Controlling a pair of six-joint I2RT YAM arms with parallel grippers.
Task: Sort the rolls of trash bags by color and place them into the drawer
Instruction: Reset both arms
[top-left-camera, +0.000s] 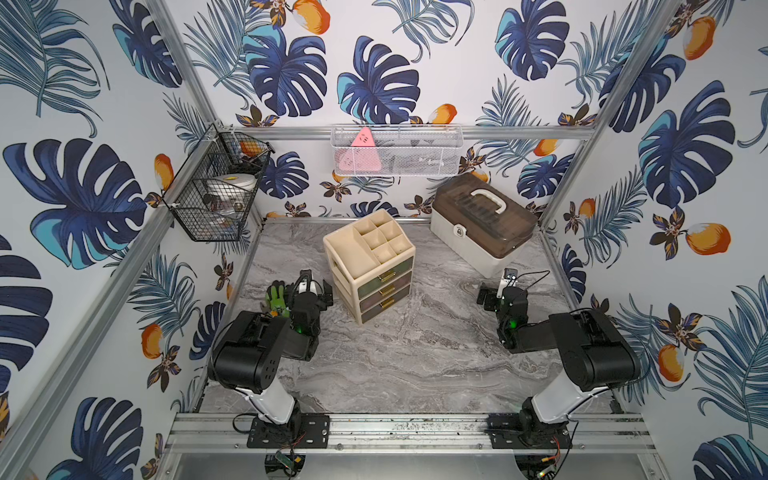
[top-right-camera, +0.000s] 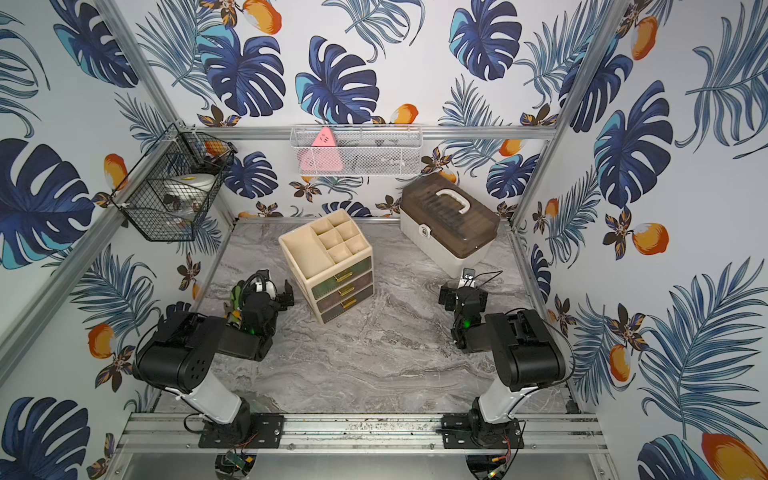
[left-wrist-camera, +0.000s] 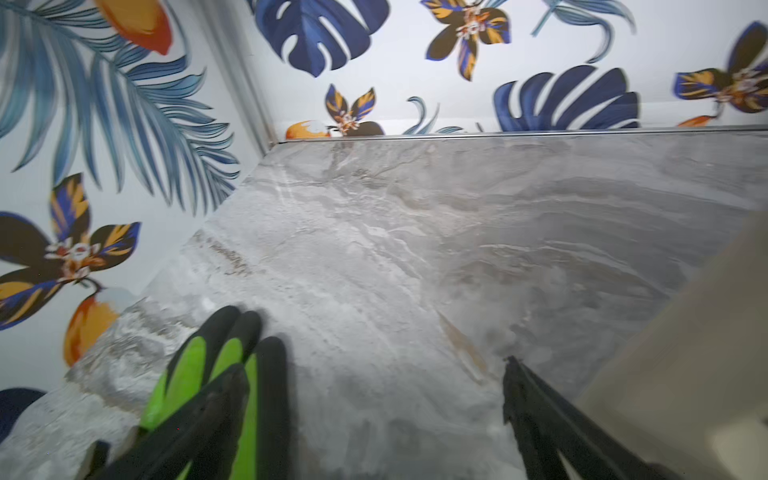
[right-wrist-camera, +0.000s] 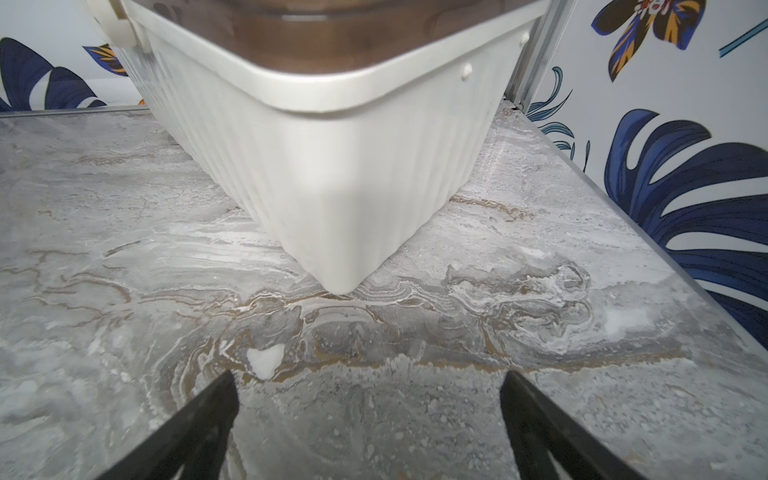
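No rolls of trash bags show in any view. The cream drawer unit (top-left-camera: 370, 266) (top-right-camera: 328, 266) stands at the table's middle with its three tinted drawers shut; its side fills a corner of the left wrist view (left-wrist-camera: 685, 353). My left gripper (top-left-camera: 306, 287) (top-right-camera: 266, 291) (left-wrist-camera: 370, 374) is open just left of the unit, low over the marble, nothing between its fingers. One finger lies over a green and black work glove (left-wrist-camera: 195, 370) (top-left-camera: 276, 297). My right gripper (top-left-camera: 498, 291) (top-right-camera: 459, 293) (right-wrist-camera: 368, 376) is open and empty, right of the unit.
A white storage box with a brown lid and handle (top-left-camera: 482, 224) (right-wrist-camera: 332, 145) sits at the back right, its corner just ahead of the right gripper. A black wire basket (top-left-camera: 216, 187) and a white mesh basket (top-left-camera: 395, 151) hang on the walls. The marble tabletop (top-left-camera: 415, 353) spreads in front.
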